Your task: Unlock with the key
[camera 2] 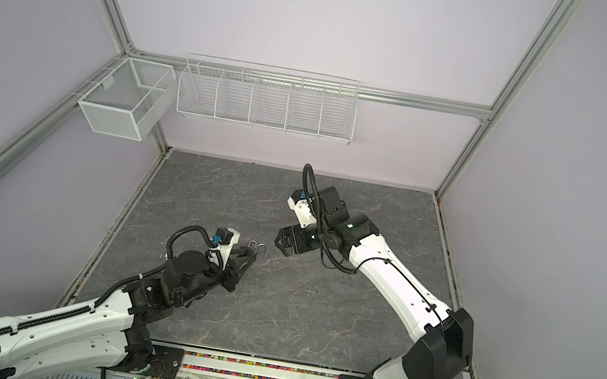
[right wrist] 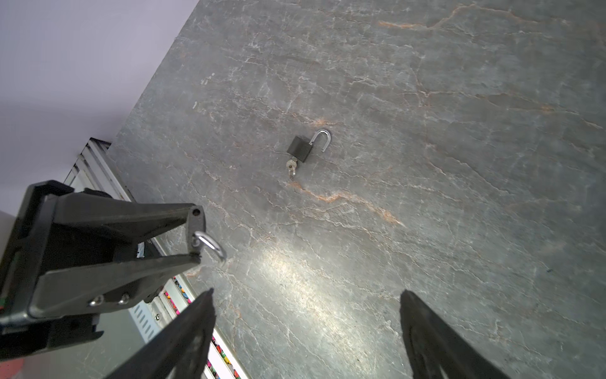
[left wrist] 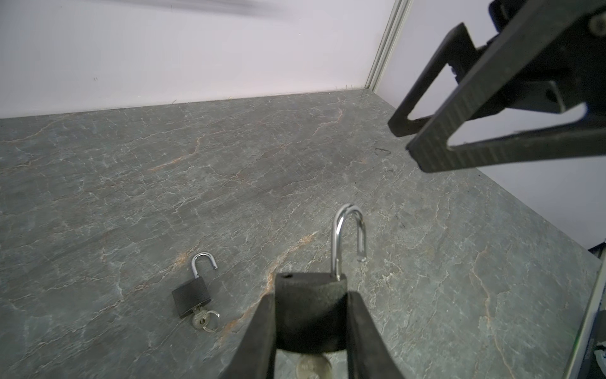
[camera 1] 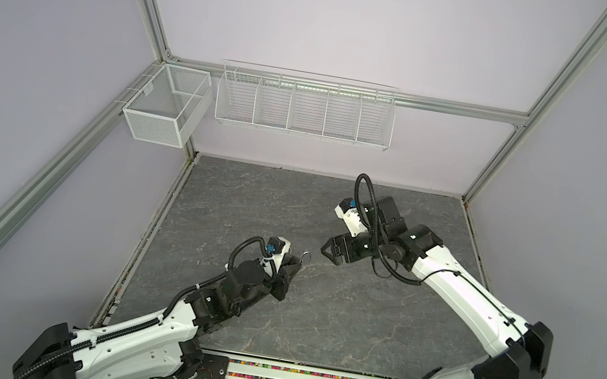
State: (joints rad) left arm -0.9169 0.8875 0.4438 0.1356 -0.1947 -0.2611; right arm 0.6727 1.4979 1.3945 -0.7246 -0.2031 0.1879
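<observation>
- While the left gripper [right wrist: 195,234] clamps the black padlock [left wrist: 310,311] by its grainy body, left of centre above the tabletop [left wrist: 295,147], keyway and shackle stay free.
- Its chrome shackle [left wrist: 347,229] stands sprung out with the key [left wrist: 313,367] seated: unlocked, I judge.
- The right gripper [right wrist: 306,293] hangs just right, jaws wide apart and empty.
- A second padlock [left wrist: 191,297], matte black and open, lies flat on veined slate.

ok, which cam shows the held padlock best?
Left wrist: padlock close up, body clamped in the left gripper, shackle open, key head below. Right wrist shows just its top and shackle; both top views, only the shackle.
</observation>
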